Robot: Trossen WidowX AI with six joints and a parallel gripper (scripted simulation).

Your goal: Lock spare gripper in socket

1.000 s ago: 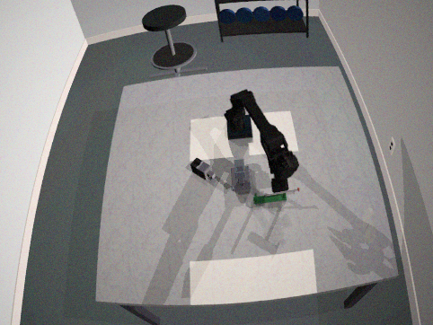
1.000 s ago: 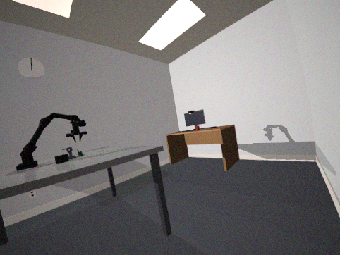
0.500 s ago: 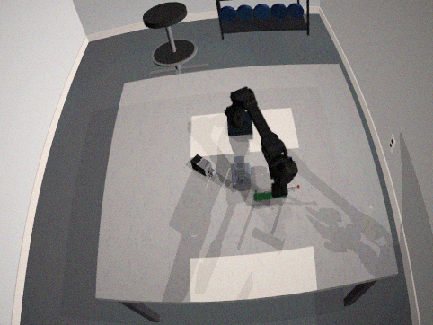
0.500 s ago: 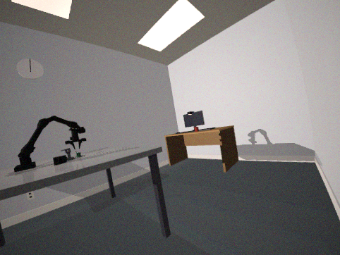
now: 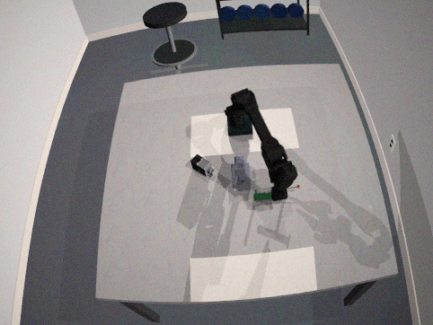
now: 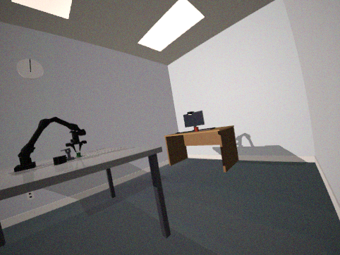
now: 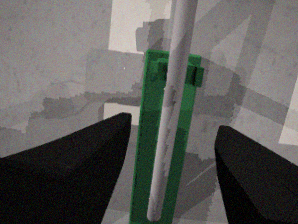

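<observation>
The lock pin, a thin grey rod [image 5: 292, 187] [image 7: 176, 65] with a red head, lies lengthwise over a green holder [image 5: 261, 196] [image 6: 78, 154] [image 7: 154, 57]; the head shows only in the top view. My gripper [image 5: 279, 195] [image 7: 173, 129] is partly open over the holder, fingers on either side of the rod, with gaps on both sides. The grey-blue mount [image 5: 240, 172] [image 6: 68, 153] stands beside the holder, with no pin visible in it. The spare gripper [image 5: 199, 164] [image 6: 60, 160], a black block with a grey end, lies on the mount's other side, apart from it.
The pale table [image 5: 144, 188] [image 6: 134, 152] carries my arm's base [image 5: 239, 126] [image 6: 25, 166] behind the mount. Long shadows cross the table top. A stool [image 5: 165, 15], a rack of blue weights [image 5: 265, 24] and a wooden desk [image 6: 202, 139] stand away from the table.
</observation>
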